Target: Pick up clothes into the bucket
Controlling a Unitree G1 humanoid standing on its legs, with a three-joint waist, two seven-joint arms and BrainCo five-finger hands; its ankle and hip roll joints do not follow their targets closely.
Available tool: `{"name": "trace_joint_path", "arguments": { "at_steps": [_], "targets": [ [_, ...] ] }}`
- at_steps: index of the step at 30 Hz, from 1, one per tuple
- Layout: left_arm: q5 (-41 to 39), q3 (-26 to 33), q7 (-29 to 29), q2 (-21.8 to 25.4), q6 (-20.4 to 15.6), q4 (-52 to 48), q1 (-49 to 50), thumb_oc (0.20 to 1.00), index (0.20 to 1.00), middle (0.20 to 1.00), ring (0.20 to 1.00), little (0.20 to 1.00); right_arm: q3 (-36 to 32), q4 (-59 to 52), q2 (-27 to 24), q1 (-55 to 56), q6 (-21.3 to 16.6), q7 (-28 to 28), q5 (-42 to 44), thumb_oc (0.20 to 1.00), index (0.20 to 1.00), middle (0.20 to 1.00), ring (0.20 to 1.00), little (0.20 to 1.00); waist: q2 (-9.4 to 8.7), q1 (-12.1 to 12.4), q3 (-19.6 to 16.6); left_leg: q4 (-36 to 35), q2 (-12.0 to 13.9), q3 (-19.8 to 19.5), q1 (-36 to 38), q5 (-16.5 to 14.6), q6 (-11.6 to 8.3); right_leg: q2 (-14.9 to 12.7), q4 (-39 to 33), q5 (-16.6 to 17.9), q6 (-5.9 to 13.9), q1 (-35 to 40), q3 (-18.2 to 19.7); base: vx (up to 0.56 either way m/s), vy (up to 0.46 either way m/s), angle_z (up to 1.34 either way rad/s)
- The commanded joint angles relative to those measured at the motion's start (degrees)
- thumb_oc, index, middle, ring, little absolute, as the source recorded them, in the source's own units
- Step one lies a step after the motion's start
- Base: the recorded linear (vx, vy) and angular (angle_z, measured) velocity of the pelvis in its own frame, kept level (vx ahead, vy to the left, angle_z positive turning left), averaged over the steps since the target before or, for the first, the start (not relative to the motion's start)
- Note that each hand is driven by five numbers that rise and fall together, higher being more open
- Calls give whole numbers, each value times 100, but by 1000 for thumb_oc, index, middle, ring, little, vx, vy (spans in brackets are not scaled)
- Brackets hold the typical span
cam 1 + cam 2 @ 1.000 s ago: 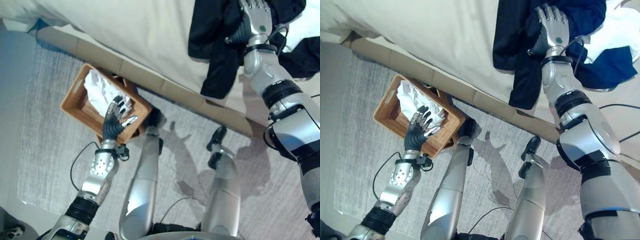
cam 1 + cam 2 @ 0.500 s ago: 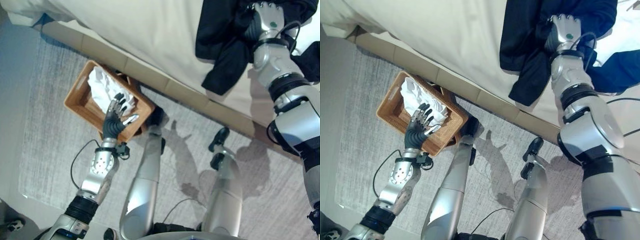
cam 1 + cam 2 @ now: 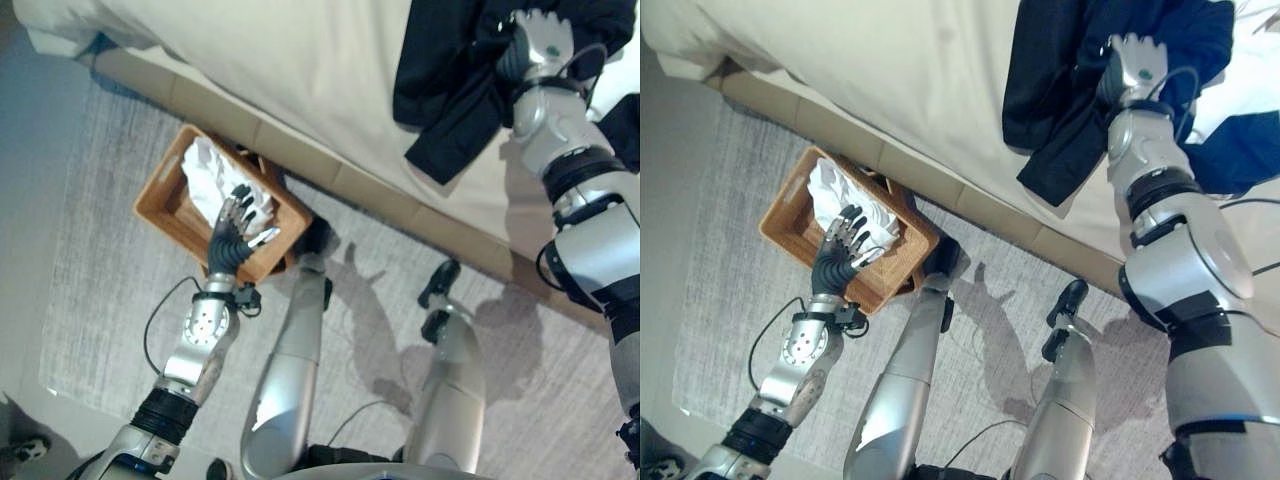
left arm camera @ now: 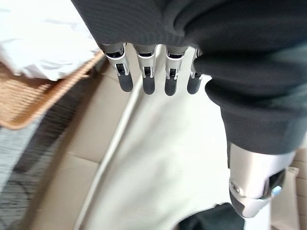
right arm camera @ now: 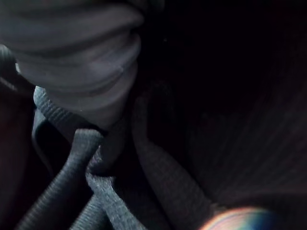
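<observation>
Dark clothes (image 3: 450,90) lie heaped near the bed's (image 3: 300,70) edge, gripped by the right hand. It has edged farther onto the bed. Left hand (image 3: 235,232) hovers slack-fingered, empty, over the wicker basket (image 3: 165,205) holding white cloth (image 3: 210,175).

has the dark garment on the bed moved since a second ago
Yes. The dark navy garment has bunched up the cream bed: its hanging tip cleared the tan bed edge and now lies higher, with the right hand on it.
</observation>
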Motion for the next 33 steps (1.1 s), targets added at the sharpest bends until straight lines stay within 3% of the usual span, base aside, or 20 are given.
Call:
{"name": "trace_joint_path", "arguments": {
  "at_steps": [1, 7, 8, 11, 17, 18, 24, 33],
  "targets": [
    [339, 191, 65, -110, -214, -89, 23, 1000, 1000, 1000, 1000, 1000, -371, -684, -221, 185, -246, -174, 740, 200, 200, 200, 200, 200, -19, -83, -63, -477, 141, 342, -77, 445, -24, 93, 82, -81, 10, 309, -68, -90, -4, -13],
    [355, 269, 95, -224, -207, 259, 30, 1000, 1000, 1000, 1000, 1000, -1345, -2607, -286, 1335, -751, -339, 1620, 200, 200, 200, 200, 200, -240, -246, -63, -806, 263, 325, 627, 496, -42, 139, -373, 59, 48, 1132, -203, 6, -49, -8],
    [337, 340, 48, -248, -246, 454, 60, 1000, 1000, 1000, 1000, 1000, -1865, -3597, -258, 2222, -1136, -288, 1967, 200, 200, 200, 200, 200, -342, -315, -118, -1015, 310, 326, 1089, 511, -39, 158, -685, 127, 86, 1687, -283, 54, -76, -2],
    [353, 453, -21, -256, -273, 630, 166, 1000, 1000, 1000, 1000, 1000, -2359, -4285, -197, 3127, -1394, -183, 2110, 200, 200, 200, 200, 200, -437, -363, -307, -1267, 376, 324, 1537, 539, -41, 182, -1026, 211, 134, 2207, -405, 94, -81, -4],
    [507, 614, -151, -171, -276, 732, 355, 1000, 1000, 1000, 1000, 1000, -2869, -5065, -233, 3925, -1673, 97, 2448, 200, 200, 200, 200, 200, -555, -416, -603, -1597, 474, 351, 2156, 548, -36, 239, -1455, 305, 179, 2863, -504, 103, -48, -10],
    [627, 671, -221, -132, -249, 866, 425, 1000, 1000, 1000, 1000, 1000, -3040, -5405, -342, 4124, -1794, 279, 2616, 200, 200, 200, 200, 200, -621, -473, -788, -1759, 508, 364, 2396, 596, -31, 250, -1655, 367, 207, 3131, -566, 138, -55, 0],
    [936, 714, -414, -36, -152, 1148, 550, 1000, 1000, 1000, 1000, 1000, -3194, -5982, -664, 4183, -1936, 698, 3096, 200, 200, 200, 200, 200, -780, -615, -1360, -2204, 633, 454, 3225, 549, -65, 374, -2216, 478, 292, 3865, -620, 127, -39, -1],
    [1267, 741, -652, 129, 1, 881, 683, 1000, 1000, 1000, 1000, 1000, -2791, -6552, -1329, 3554, -1923, 1317, 3783, 200, 200, 200, 200, 200, -881, -800, -2170, -2642, 800, 743, 4166, 490, -61, 515, -2633, 601, 329, 4484, -484, 113, -7, -15]
  ]
}}
